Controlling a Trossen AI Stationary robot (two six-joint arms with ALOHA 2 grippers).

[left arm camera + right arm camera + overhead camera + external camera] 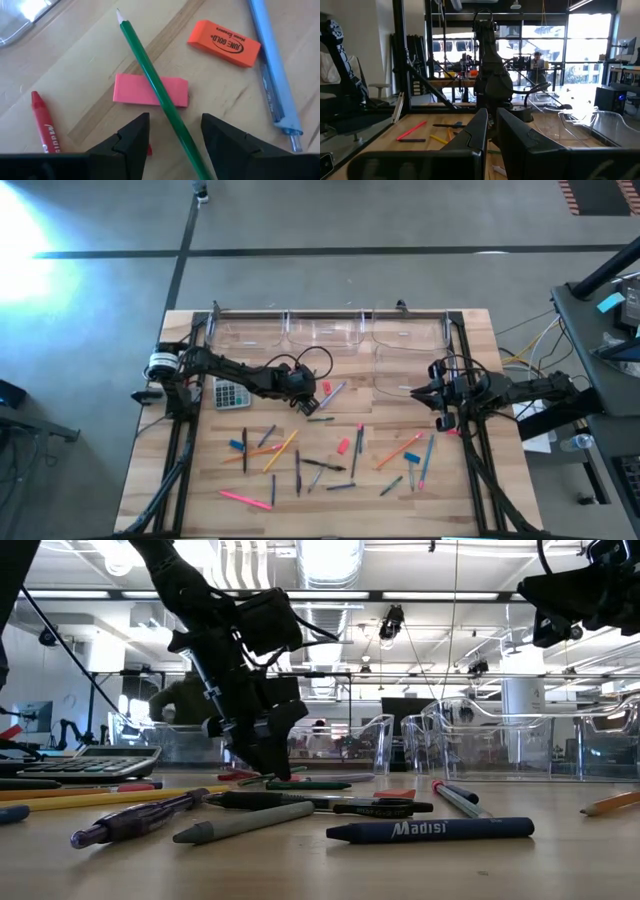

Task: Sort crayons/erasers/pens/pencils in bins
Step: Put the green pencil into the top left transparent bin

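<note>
Left gripper (175, 137) low over the tabletop (100, 65), jaws parted astride a green pencil (155, 85) crossing a pink eraser (142, 90), nothing gripped; right gripper (491, 131) raised by the bins (330, 332), closed, empty

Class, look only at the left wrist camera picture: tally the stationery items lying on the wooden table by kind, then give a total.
Erasers: 2, a pink rectangular eraser and an orange printed eraser
Pencils: 1, a long green pencil lying across the pink eraser
Crayons: 2, a red wax crayon and another whose red end shows beside the left finger
Pens: 1, a light blue pen
Total: 6
</note>
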